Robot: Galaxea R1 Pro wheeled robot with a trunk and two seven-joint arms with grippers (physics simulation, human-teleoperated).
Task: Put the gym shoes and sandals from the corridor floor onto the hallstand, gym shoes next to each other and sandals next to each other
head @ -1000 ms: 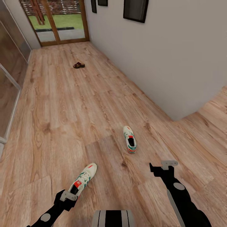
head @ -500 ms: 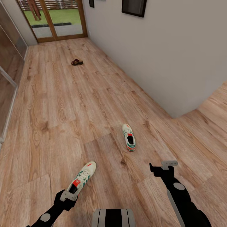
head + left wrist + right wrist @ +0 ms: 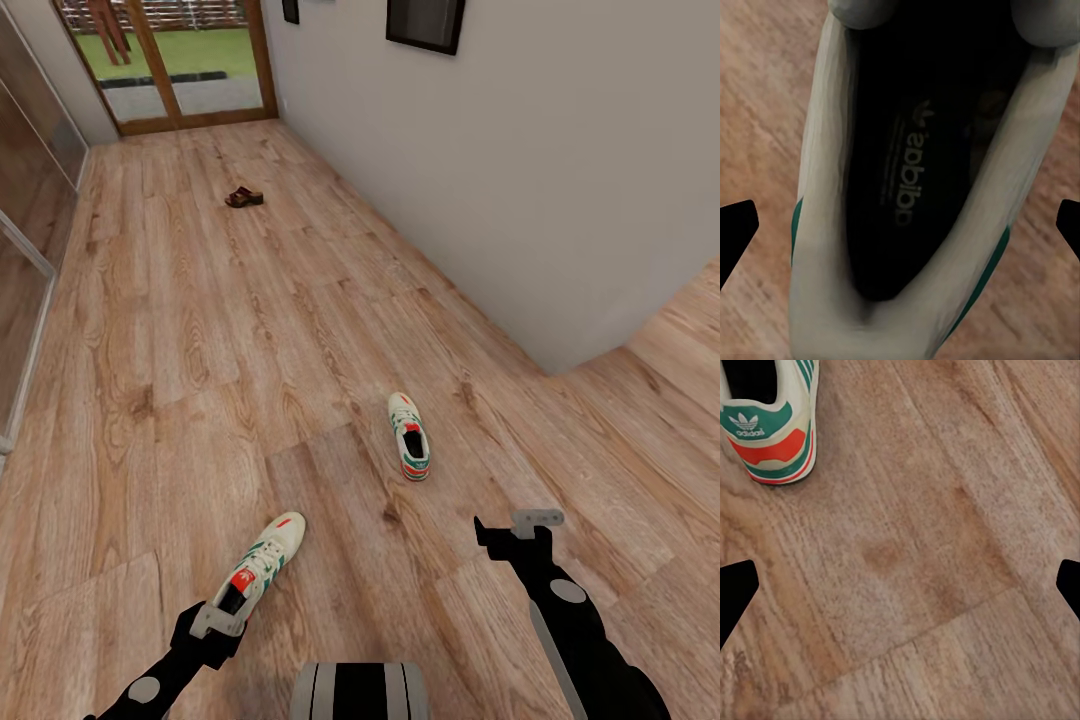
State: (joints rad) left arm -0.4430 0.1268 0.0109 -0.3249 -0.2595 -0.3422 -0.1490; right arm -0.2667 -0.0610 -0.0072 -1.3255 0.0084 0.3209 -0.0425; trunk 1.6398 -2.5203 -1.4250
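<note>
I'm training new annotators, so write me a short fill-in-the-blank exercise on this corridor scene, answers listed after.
1. The left gripper hovers right over the heel opening of a white and green ____.
2. The other sneaker lies on the floor ahead of the ____ gripper.
3. Far down the corridor, near the glass door, lies a dark brown ____.
4. Both grippers are ____, holding nothing.

Answers: sneaker; right; sandal; open

Corridor floor (image 3: 200,330): matt wood-grain planks, knots. Gym shoes (image 3: 262,573): smooth white leather-look uppers, dark lining.
</note>
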